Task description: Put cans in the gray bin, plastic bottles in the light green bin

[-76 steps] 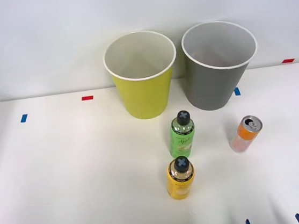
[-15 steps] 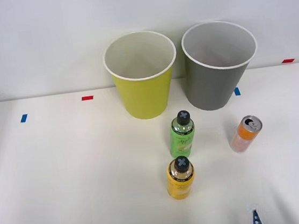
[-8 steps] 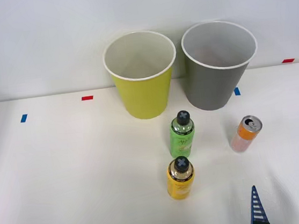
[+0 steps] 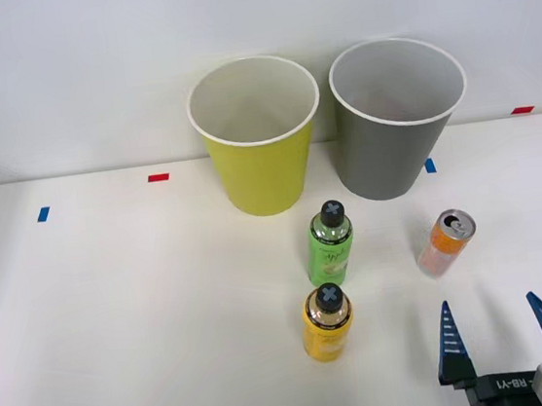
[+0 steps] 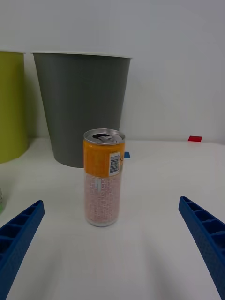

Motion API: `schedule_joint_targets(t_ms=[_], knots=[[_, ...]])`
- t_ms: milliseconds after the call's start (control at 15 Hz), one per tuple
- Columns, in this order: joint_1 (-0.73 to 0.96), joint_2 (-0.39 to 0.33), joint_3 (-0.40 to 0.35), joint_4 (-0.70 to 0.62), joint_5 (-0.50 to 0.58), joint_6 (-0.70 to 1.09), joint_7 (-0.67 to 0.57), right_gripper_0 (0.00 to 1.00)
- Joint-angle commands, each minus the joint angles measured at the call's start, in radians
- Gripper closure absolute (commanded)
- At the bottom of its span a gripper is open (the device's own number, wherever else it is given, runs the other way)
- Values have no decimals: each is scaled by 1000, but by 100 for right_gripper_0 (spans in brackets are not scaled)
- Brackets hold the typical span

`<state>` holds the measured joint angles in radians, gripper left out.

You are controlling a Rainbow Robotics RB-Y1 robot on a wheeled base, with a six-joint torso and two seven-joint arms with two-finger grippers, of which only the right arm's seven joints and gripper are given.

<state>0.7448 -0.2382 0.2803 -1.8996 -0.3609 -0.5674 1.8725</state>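
So the right pincer (image 4: 500, 326) was spread wide and empty at the lower right of the front view, lined up on the can (image 4: 445, 242), which stood upright on the counter (image 4: 117, 309) right of centre, in front of the gray bin (image 4: 394, 120). Looked like the reach-for-the-can step. Next it'd need to slide forward until the can sat between the fingers, then squeeze.
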Motion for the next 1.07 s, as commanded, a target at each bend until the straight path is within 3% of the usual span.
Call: schedule_joint_targets(t_ms=[67, 467, 733, 1067], knots=[[-61, 0, -12, 1, -21, 70, 0, 0], [-182, 13, -23, 11, -76, 179, 10, 0], [-326, 40, -56, 171, -73, 130, 13, 0], [-423, 68, -112, 198, -58, 208, 13, 0]])
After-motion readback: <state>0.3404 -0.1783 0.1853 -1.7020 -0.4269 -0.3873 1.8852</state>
